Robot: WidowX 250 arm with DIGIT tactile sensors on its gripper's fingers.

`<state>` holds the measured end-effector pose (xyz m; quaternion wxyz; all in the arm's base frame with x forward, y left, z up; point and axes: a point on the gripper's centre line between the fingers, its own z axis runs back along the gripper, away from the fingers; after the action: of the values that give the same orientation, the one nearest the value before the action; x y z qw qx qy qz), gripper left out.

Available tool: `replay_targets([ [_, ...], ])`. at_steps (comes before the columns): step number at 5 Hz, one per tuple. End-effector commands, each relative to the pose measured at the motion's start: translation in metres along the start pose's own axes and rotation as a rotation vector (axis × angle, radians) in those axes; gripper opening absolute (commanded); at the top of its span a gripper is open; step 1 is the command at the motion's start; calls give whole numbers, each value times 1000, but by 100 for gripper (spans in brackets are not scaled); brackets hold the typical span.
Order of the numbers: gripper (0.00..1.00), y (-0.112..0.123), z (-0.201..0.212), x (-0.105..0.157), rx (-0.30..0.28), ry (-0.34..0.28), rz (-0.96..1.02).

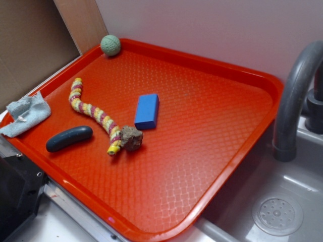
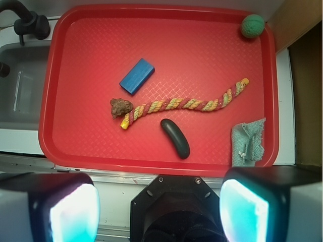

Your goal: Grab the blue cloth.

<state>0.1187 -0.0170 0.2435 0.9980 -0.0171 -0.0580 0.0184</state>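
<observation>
The small, wrinkled pale grey-blue cloth [image 2: 248, 142] lies at the red plastic tray's [image 2: 151, 60] near right corner, draping its rim, ahead and right of the wide-open gripper [image 2: 159, 212] hovering high above.

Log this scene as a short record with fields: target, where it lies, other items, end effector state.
target: blue cloth, crumpled
location: over the rim of the red tray, at the corner nearest the dark oblong piece
other items: blue block, striped rope, brown lump at the rope's end, green ball in a far corner
beside tray: sink with faucet
end effector: open, above the tray's edge, holding nothing
</observation>
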Motion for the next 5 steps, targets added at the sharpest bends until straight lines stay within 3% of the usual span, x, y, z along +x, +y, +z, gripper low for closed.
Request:
replay_targets([
  [1, 100, 0, 0, 0, 0, 0, 0],
  [2, 100, 49, -52, 27, 158, -11, -41],
  [3, 100, 88, -98, 41, 225, -50, -85],
  [4, 100, 121, -145, 39, 255, -54, -119],
  [5, 100, 140, -185, 17, 248, 45, -119],
])
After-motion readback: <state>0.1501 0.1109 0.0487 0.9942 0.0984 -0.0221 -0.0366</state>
